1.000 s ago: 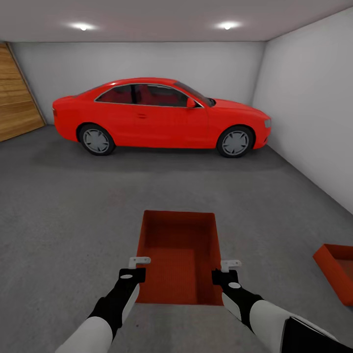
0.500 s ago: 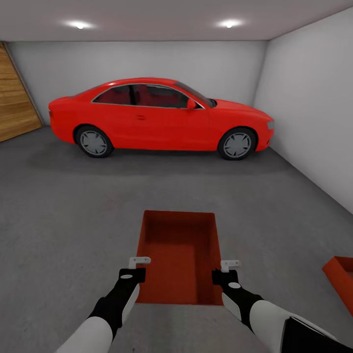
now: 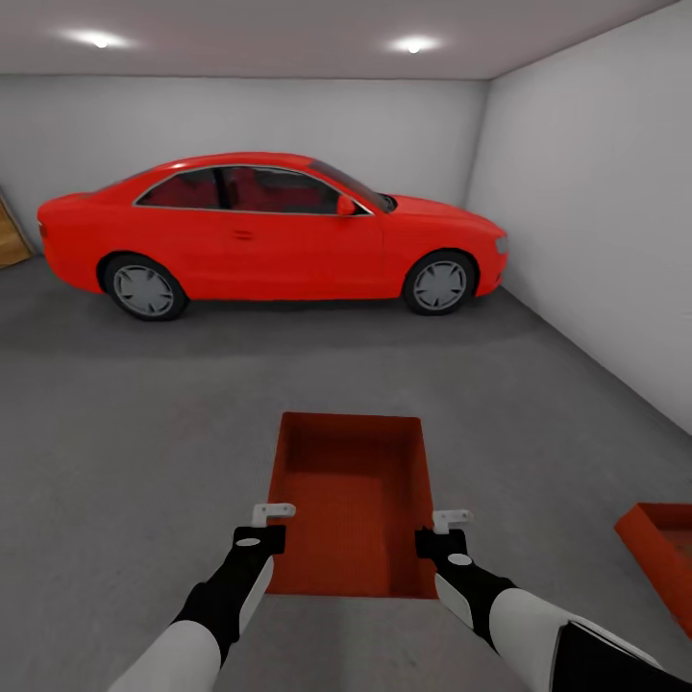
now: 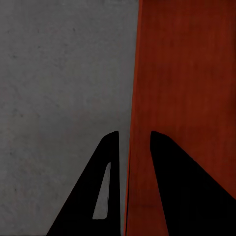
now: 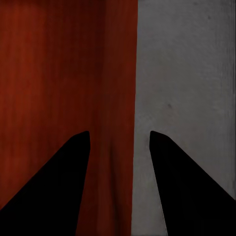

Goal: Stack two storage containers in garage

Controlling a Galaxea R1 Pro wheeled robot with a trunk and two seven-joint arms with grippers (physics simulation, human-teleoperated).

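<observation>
Two orange-red storage containers are in sight in the garage. One, the held container [image 3: 351,500], is carried between the two grippers; the second container [image 3: 668,553] sits on the floor [image 3: 125,432] out beyond the right gripper's outer side, well apart from it and cut by the picture's edge.

The left gripper [image 3: 272,519] straddles the held container's left long wall: in the left wrist view one dark finger [image 4: 105,187] lies outside over grey concrete and the other inside over the orange bottom, the wall [image 4: 132,123] running between them. The gap is narrow, closed onto the wall. The right gripper [image 3: 450,527] grips the opposite wall the same way (its fingers stand a little wider around that wall [image 5: 120,98], and contact cannot be made out for certain).

The bins are rectangular, open-topped, low-walled and plain, with a faintly ribbed bottom. The floor is dark grey, rough and speckled. One glossy red car [image 3: 269,231] stands far ahead past the fingertips, before smooth white walls [image 3: 586,192].
</observation>
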